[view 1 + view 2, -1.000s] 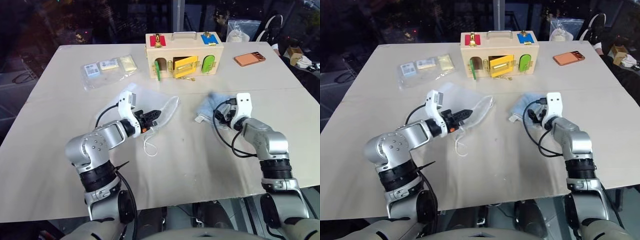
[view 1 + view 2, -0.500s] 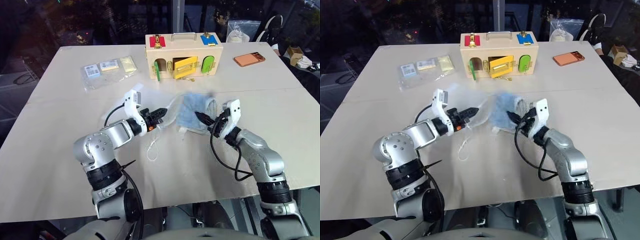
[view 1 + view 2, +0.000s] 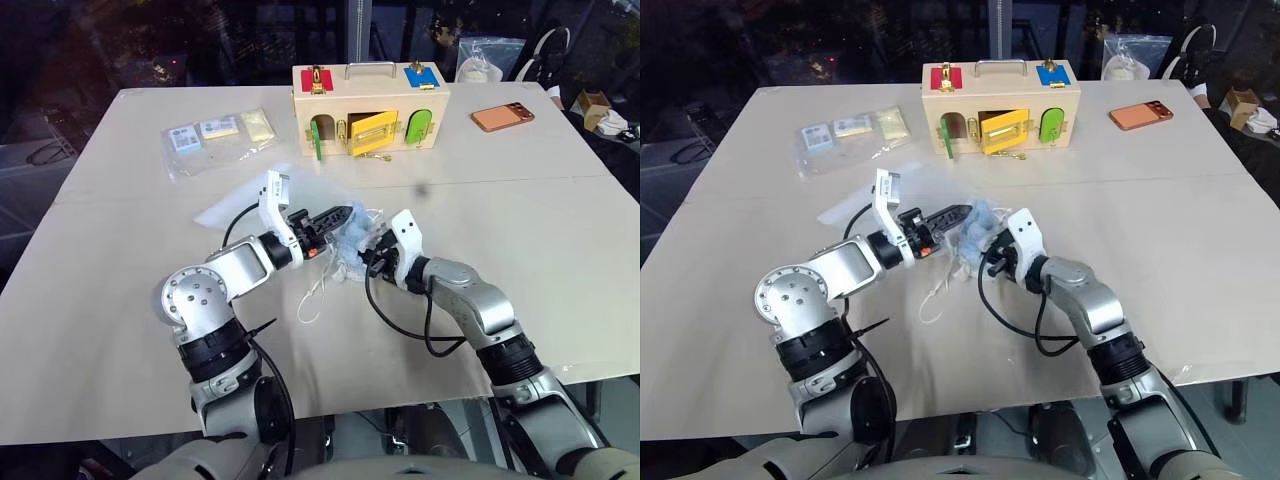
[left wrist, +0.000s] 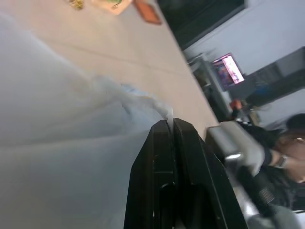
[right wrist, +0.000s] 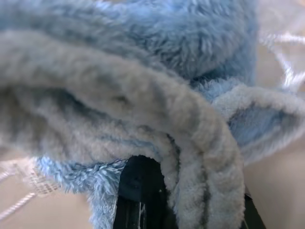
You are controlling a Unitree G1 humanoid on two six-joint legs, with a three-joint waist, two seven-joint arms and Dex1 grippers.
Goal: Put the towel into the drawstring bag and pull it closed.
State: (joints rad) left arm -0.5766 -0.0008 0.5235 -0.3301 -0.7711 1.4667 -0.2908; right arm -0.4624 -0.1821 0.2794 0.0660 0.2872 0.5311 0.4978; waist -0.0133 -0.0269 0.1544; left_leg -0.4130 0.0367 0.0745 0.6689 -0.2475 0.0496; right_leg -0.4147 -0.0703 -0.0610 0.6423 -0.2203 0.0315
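Count: one bag (image 3: pixel 235 205), one towel (image 3: pixel 352 233), two grippers, one wooden box (image 3: pixel 367 108), one plastic packet bag (image 3: pixel 215 140), one phone (image 3: pixel 502 117), all on one table (image 3: pixel 560 260).
Left gripper (image 3: pixel 345 212): fingers pressed together, pinching the thin white fabric at the bag's mouth and holding it up off the table.
Right gripper (image 3: pixel 372 250): fingers nearly together, clamped on the fluffy blue towel.
Towel: bunched between the two grippers, touching the bag's mouth near the table's middle.
Bag: spread toward the robot's left, with a white cord (image 3: pixel 318 295) trailing onto the table below the grippers.
Head views: both arms meeting in the middle.
Left wrist view: closed black fingers (image 4: pixel 164 143) with a sliver of fabric between the tips; a person's wrist with a watch (image 4: pixel 284 161).
Right wrist view: towel pile close up, draped over a dark finger (image 5: pixel 140 183).
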